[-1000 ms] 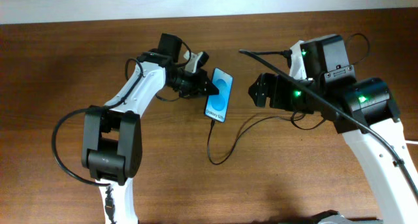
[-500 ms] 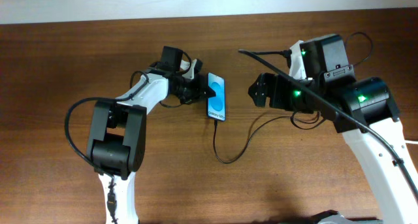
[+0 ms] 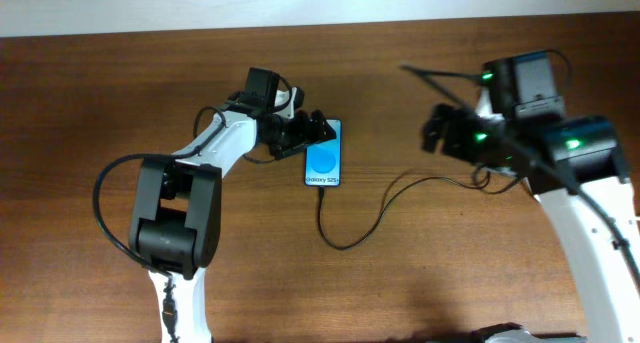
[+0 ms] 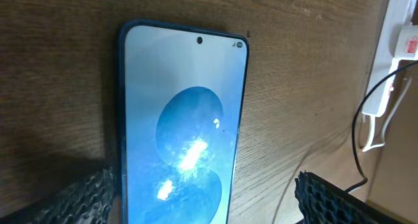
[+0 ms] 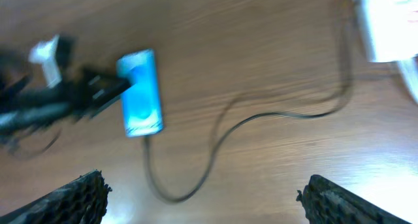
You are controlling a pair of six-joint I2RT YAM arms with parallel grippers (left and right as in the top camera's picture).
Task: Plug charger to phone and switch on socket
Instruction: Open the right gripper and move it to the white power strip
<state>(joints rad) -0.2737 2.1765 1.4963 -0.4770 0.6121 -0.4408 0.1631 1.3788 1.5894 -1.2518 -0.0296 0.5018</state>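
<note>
Lying flat and screen-up on the table (image 3: 100, 83), at the centre, the phone (image 3: 324, 155) has the left gripper (image 3: 312, 133) at its far end, jaws spread wide to either side of it and gripping nothing. The right gripper (image 3: 433, 135) hovers well to the right, likewise released and empty. The charger (image 3: 320, 215) meets the phone's near end, loops nearer, then runs right toward the socket (image 4: 397, 34), seen only at the edge of the wrist views; whether the tip is fully seated I cannot tell. The phone looks light, rigid and slick, its glass unfit for hard pinching, so it is best steadied by its long side edges. The cable is thin and limp and would drag the phone if pulled; take it just behind the connector. The socket's red switch (image 4: 407, 44) probably wants one firm fingertip press.
</note>
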